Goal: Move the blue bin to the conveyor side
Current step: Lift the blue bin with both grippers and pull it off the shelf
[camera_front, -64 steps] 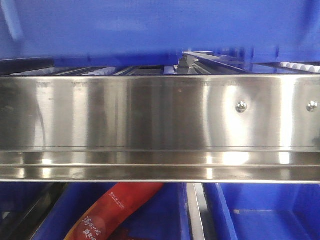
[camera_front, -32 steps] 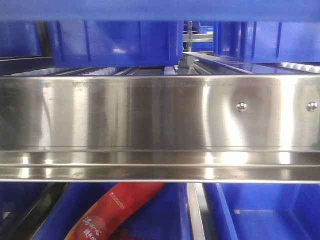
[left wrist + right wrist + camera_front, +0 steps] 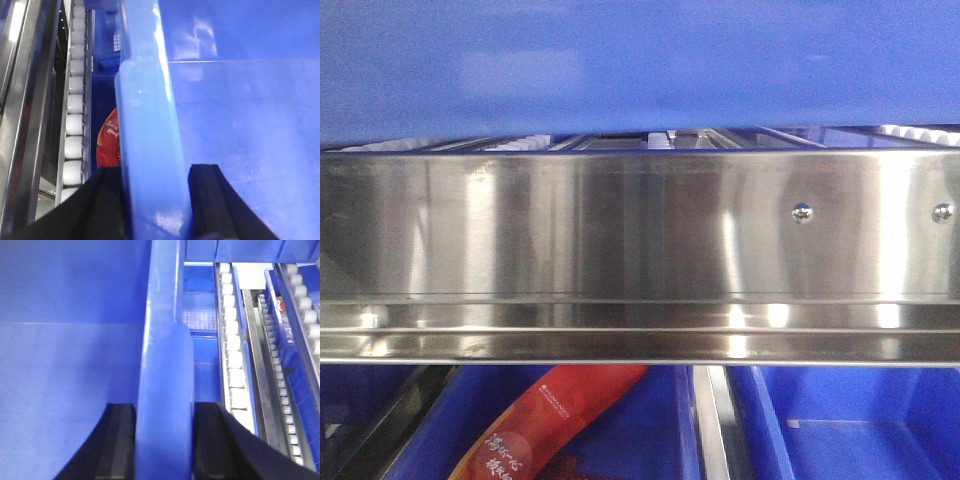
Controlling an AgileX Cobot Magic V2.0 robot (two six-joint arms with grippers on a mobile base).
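Blue bin (image 3: 250,125) rim is clamped in left jaws and right jaws.

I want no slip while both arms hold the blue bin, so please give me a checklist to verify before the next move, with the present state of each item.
1. Left gripper has a finger on each side of the blue bin wall: ok.
2. Right gripper has a finger on each side of the opposite wall: ok.
3. Visible inside of the bin is bare: ok.
4. Bin bottom clear of the steel rail: cannot tell; only a thin strip shows between them in the front view.
5. Conveyor side free to receive the bin: cannot tell; no view shows it.
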